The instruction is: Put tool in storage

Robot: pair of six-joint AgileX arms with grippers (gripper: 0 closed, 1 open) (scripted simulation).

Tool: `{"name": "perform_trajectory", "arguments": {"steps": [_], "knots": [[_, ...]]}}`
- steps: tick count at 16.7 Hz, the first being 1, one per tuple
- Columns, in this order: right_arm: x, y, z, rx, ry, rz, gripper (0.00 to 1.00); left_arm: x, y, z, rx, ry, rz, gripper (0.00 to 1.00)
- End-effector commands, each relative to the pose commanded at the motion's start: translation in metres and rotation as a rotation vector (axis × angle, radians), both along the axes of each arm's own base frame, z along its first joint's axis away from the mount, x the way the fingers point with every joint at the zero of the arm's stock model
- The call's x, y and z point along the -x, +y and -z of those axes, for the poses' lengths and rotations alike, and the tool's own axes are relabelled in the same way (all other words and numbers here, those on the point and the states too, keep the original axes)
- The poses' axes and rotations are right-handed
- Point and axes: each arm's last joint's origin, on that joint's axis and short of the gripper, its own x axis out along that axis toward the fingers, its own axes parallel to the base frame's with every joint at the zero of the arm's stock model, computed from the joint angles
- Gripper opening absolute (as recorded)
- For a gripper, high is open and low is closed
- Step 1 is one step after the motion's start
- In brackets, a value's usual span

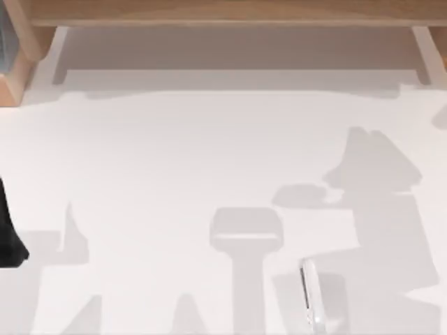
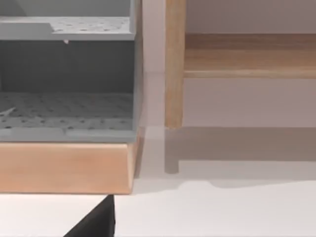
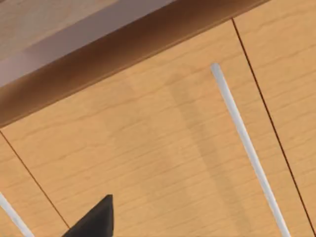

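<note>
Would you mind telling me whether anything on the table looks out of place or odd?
Only the tool stands out: it lies loose on the white table near the front edge, right of centre, far from the grey shelved storage unit at the back left. It lies flat and looks undamaged, and nothing is spilled.

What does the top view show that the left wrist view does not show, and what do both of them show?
The top view alone shows the tool, lying flat near the table's front edge toward the right, with grey shadow patches around it. The left wrist view alone shows the perforated shelves of the grey unit sitting on a wooden base, beside a wooden post. Both show the white table and a wooden frame along its far side.
</note>
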Motion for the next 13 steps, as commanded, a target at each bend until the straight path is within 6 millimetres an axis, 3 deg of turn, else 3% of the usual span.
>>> {"name": "perform_trajectory", "arguments": {"steps": [4, 8, 10, 13], "knots": [[-0.050, -0.044, 0.061, 0.231, 0.014, 0.004, 1.00, 0.000, 0.000, 0.000, 0.000, 0.000, 0.000, 1.00], [-0.072, -0.073, 0.116, 0.389, 0.019, 0.003, 1.00, 0.000, 0.000, 0.000, 0.000, 0.000, 0.000, 1.00], [-0.075, -0.080, 0.130, 0.431, 0.017, 0.003, 1.00, 0.000, 0.000, 0.000, 0.000, 0.000, 0.000, 1.00], [-0.076, -0.082, 0.135, 0.443, 0.017, 0.003, 1.00, 0.000, 0.000, 0.000, 0.000, 0.000, 0.000, 1.00]]}}
